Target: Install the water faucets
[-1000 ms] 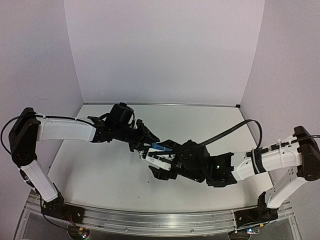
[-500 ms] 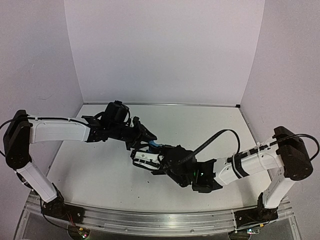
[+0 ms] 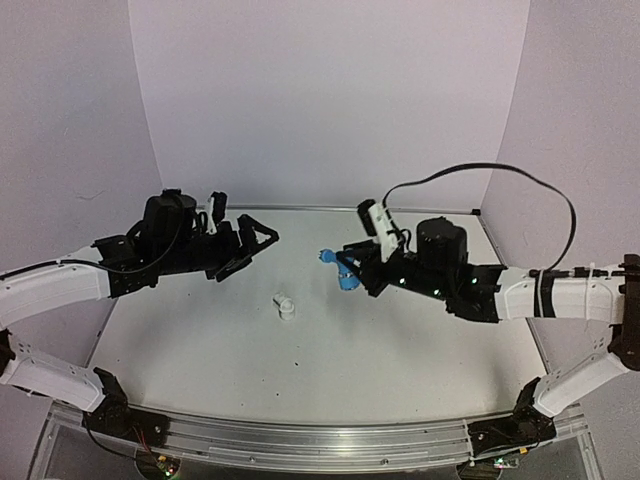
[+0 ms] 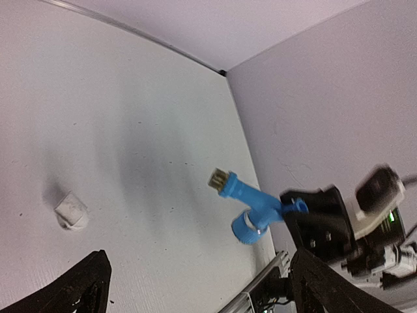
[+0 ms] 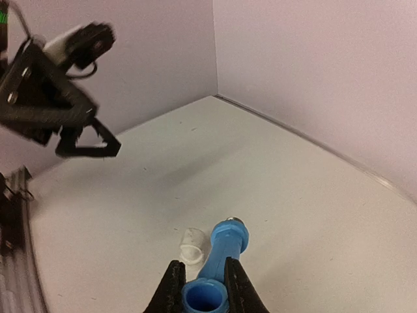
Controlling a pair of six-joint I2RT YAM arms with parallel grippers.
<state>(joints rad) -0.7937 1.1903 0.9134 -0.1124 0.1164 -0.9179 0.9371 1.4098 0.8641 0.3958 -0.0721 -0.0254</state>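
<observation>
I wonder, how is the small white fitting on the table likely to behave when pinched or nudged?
The white fitting looks like a short elbow, so a nudge would probably slide or tip it. It seems small, smooth plastic: likely stiff, light, and slippery to pinch.

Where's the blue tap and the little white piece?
Bright-blue plastic T-shaped tap (image 4: 255, 201), left wrist view, on its middle body.
Small white elbow-shaped fitting (image 3: 286, 307), top external view, on its middle.
</observation>
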